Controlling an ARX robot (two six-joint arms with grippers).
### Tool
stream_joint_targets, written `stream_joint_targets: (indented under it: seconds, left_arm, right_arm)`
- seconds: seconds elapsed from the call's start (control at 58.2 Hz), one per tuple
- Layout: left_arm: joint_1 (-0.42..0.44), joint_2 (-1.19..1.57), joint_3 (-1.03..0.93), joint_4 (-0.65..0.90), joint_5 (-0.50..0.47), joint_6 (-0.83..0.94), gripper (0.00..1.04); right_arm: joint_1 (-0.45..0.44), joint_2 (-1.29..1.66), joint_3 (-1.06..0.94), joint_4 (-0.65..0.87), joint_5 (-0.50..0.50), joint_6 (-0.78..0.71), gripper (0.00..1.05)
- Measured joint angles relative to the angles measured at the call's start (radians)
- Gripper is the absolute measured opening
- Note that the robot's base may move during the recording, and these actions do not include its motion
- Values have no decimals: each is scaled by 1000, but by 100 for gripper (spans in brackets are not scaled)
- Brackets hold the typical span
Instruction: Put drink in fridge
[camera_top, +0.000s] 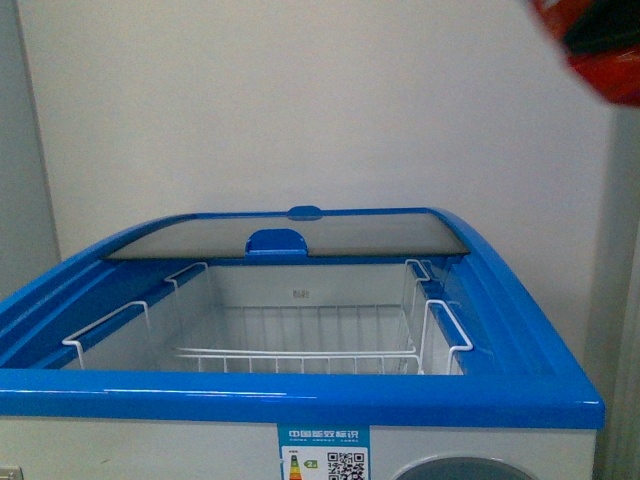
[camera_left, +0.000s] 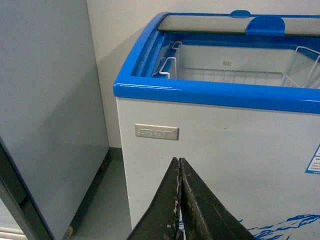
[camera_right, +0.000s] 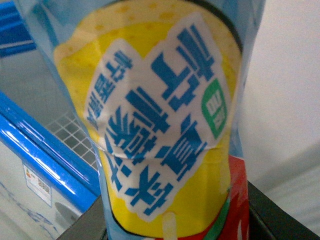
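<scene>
The fridge (camera_top: 300, 400) fills the front view: a white chest cooler with a blue rim, its glass lid (camera_top: 290, 238) slid toward the wall so the near part stands open. A blue lid handle (camera_top: 276, 242) sits at the lid's near edge. Inside, white wire baskets (camera_top: 300, 345) hang from the rim, with nothing visible in them. A label with a QR code (camera_top: 323, 452) is stuck to the front wall below the rim. In the left wrist view a tall grey cabinet (camera_left: 47, 105) stands just beside the cooler, and a small metal nameplate (camera_left: 156, 132) is fixed to the cooler's white side. The left gripper (camera_left: 180, 200) hangs low in front of that side, its 2 dark fingers pressed together on nothing. The drink (camera_right: 165, 120) fills the right wrist view, a bottle with a yellow and blue label and red at its base, grasped between the dark fingers (camera_right: 280, 215) of the right gripper (camera_right: 170, 225), above the cooler's blue rim. In the front view it shows only as a red blur at the top right corner.
</scene>
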Motion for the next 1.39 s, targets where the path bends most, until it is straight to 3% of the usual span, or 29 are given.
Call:
stream_joint_targets:
  seconds: [0.206,0.412,0.516,0.567,0.687,0.791,0.859,0.98,1.066,1.151,1.289,1.392]
  left_arm:
    - [0,0,0,0,0,0,3]
    - [0,0,0,0,0,0,3]
    - [0,0,0,0,0,0,3]
    - [0,0,0,0,0,0,3]
    - [0,0,0,0,0,0,3]
    - [0,0,0,0,0,0,3]
    - [0,0,0,0,1,0,3]
    - [0,0,0,0,1,0,3]
    - [0,0,0,0,0,0,3]
    - [0,0,0,0,1,0,3]
    - [0,-1,0,0,2,0,3]
    - [0,-1,0,0,0,0,3]
  right_arm:
    - [143,529,384,-173,80,-337,44]
    - [213,727,517,-166,166,-410,44]
    - [237,783,575,-177,195,-417,66]
    - [236,789,592,-153,199,-382,76]
    - [209,664,481,82,280,-289,97]
    - [149,350,158,277,259,-223,97]
    - [121,206,-18,307,280,-153,97]
    - [111,-30,-303,227,243,36,97]
    - [73,-256,-455,62,222,216,97]
    - [-19,-556,-496,-160,236,426,97]
    - [-151,-706,-526,-182,240,552,97]
    - [-89,-711,-618,-165,333,595,97]
